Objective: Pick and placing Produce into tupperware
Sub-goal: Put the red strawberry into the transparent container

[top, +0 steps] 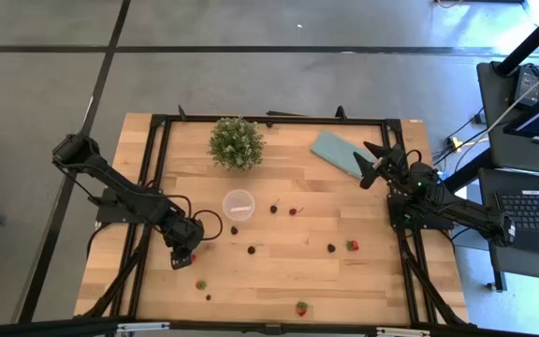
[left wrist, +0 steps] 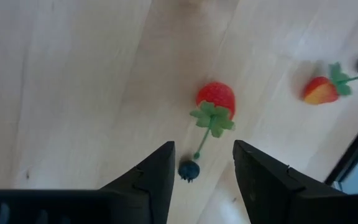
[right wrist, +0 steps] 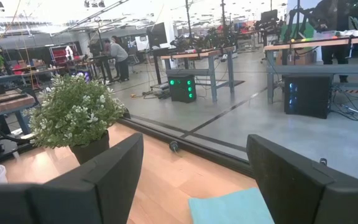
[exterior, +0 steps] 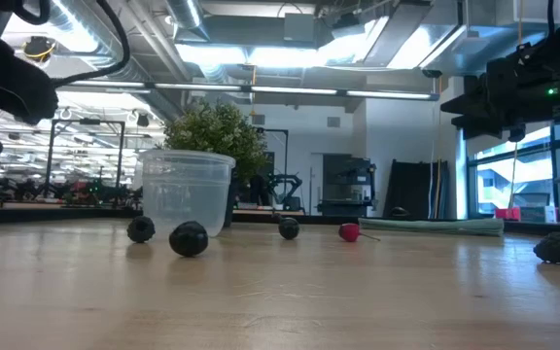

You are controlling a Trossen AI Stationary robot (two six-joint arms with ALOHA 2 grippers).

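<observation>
The clear round cup (top: 239, 204) stands upright near the table's middle, also seen in the low view as cup (exterior: 185, 190). Small red strawberries and dark berries lie scattered on the wood around it. My left gripper (top: 182, 256) (left wrist: 204, 158) is open and points down over a red strawberry with a green top (left wrist: 215, 99). A tiny dark berry (left wrist: 189, 170) lies between its fingers. A second strawberry (left wrist: 321, 90) lies nearby. My right gripper (top: 377, 165) is open, raised over the teal cloth (top: 337, 152) at the far right.
A bushy potted plant (top: 236, 142) stands behind the cup near the far edge. Other berries lie right of the cup, among them a dark one (top: 331, 248) and a strawberry (top: 352, 245); another strawberry (top: 301, 307) lies by the near edge. A black frame borders the table.
</observation>
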